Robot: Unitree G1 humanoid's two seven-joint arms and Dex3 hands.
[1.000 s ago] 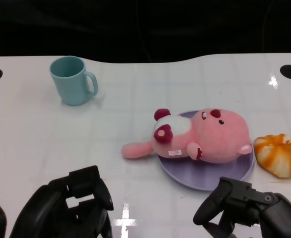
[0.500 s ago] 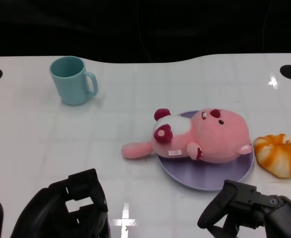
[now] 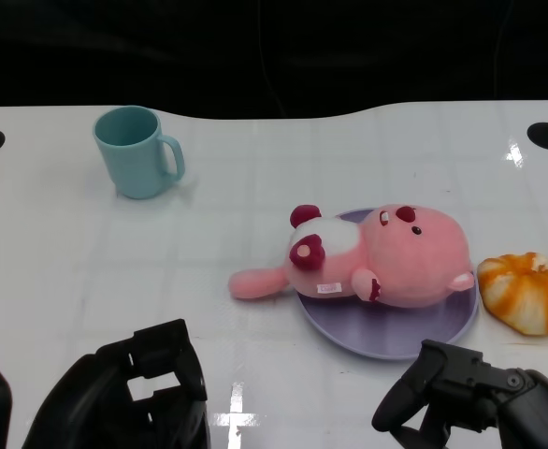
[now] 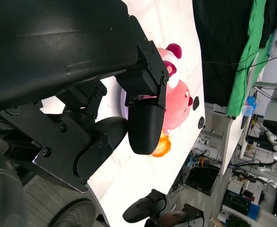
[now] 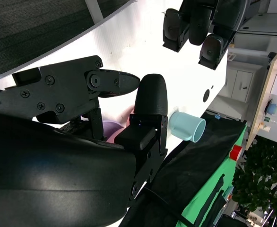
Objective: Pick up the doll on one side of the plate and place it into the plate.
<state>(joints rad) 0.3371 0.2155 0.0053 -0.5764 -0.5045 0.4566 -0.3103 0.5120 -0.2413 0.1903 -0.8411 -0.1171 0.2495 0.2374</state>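
A pink plush doll [image 3: 386, 257] with dark red feet lies on its side across the purple plate [image 3: 386, 339], its head on the plate and its tail hanging over the plate's left rim onto the table. The doll [image 4: 177, 101] also shows past my left hand's fingers in the left wrist view. My left hand [image 3: 134, 398] sits low at the front left, holding nothing, fingers nearly closed. At the front right my right hand [image 3: 466, 398] is also empty, just in front of the plate. Neither hand touches the doll.
A teal mug [image 3: 138, 152] stands at the back left, also seen as the mug [image 5: 188, 126] in the right wrist view. An orange and white striped soft toy [image 3: 528, 292] lies right of the plate. Black round holes mark the table's far corners.
Both hands have barely moved. The doll, plate and mug have not moved.
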